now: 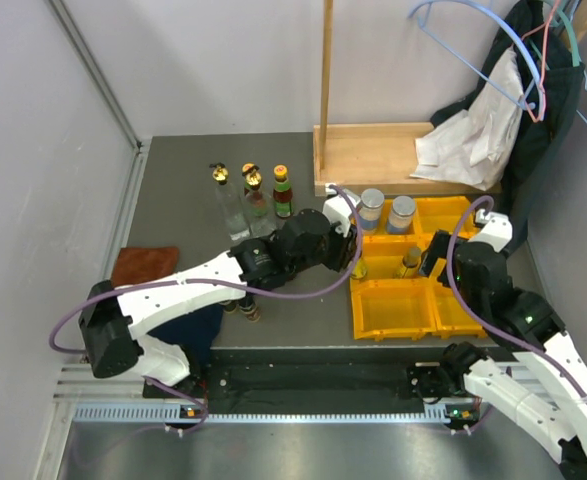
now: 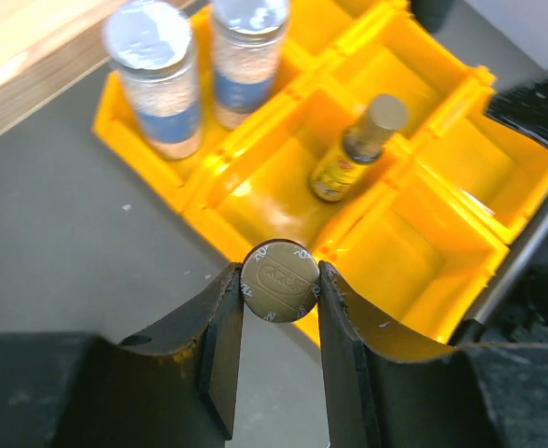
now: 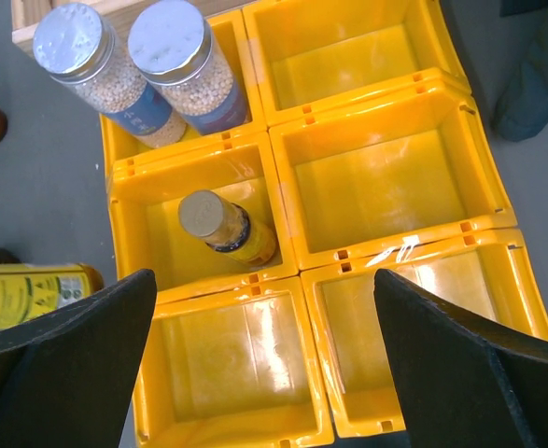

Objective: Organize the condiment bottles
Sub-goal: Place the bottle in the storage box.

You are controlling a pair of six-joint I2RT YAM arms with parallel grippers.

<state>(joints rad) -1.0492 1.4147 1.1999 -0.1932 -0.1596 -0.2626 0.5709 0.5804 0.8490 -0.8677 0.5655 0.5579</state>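
Observation:
My left gripper (image 2: pixel 280 280) is shut on the gold cap of a small yellow-labelled bottle (image 2: pixel 280 281) and holds it at the left edge of the yellow compartment bin (image 1: pixel 391 310). That bottle also shows in the right wrist view (image 3: pixel 31 295). A like bottle (image 3: pixel 223 230) stands in the bin's middle-left compartment. Two silver-lidded pale jars (image 1: pixel 372 210) (image 1: pixel 402 213) stand in the back-left compartment. My right gripper (image 3: pixel 264 359) is open and empty above the bin's front compartments. Two clear gold-stoppered bottles (image 1: pixel 231 205) (image 1: pixel 255 200) and a yellow-lidded dark bottle (image 1: pixel 282 192) stand on the table to the left.
Small bottles (image 1: pixel 245 308) stand half hidden under my left arm. A brown cloth (image 1: pixel 143 265) lies at the left. A wooden stand (image 1: pixel 373 155) with an upright post is behind the bin, with a white cloth (image 1: pixel 473 130) and hangers at the back right.

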